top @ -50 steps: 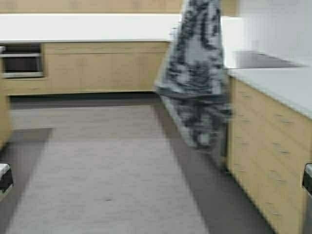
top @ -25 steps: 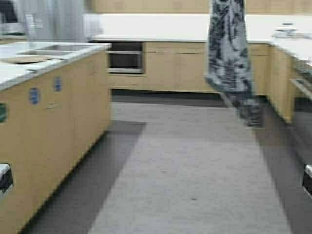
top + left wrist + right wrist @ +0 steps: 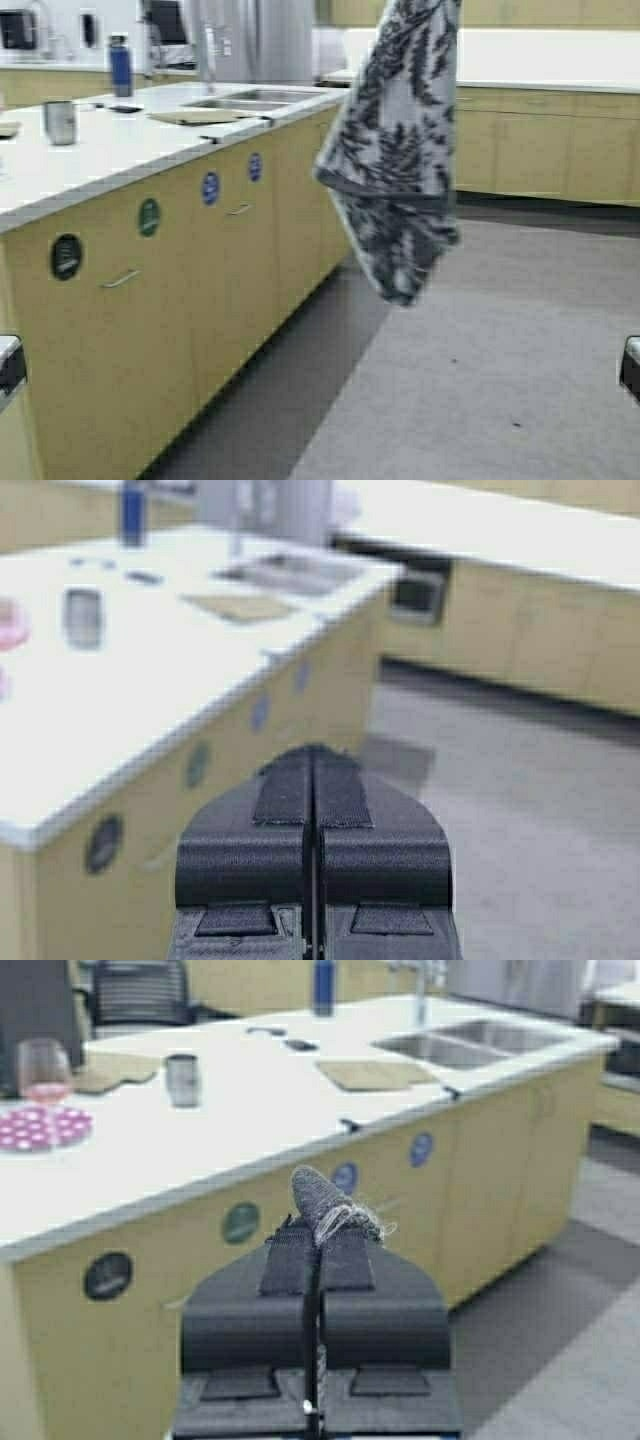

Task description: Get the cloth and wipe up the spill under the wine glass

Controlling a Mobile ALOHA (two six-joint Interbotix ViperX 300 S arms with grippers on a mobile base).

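The kitchen island [image 3: 130, 160] stands at the left, and at the near end of its white top the wine glass [image 3: 44, 1070] stands just beside a pink dotted mat [image 3: 40, 1127]. A steel tumbler [image 3: 61, 121] is farther along the island. The left gripper [image 3: 312, 780] has its fingers pressed together, holding nothing. To the right of the island, the cloth [image 3: 395, 160] hangs over the floor, with one corner clamped in the right gripper [image 3: 318, 1235].

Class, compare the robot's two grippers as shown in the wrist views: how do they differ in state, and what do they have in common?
The right gripper is shut on a corner of the cloth, which hangs in front of the high camera; the left gripper holds nothing. A tuft of cloth sticks out past the right fingers, while nothing shows past the left fingers. Both are shut, with black padded fingers, and both face the island counter.
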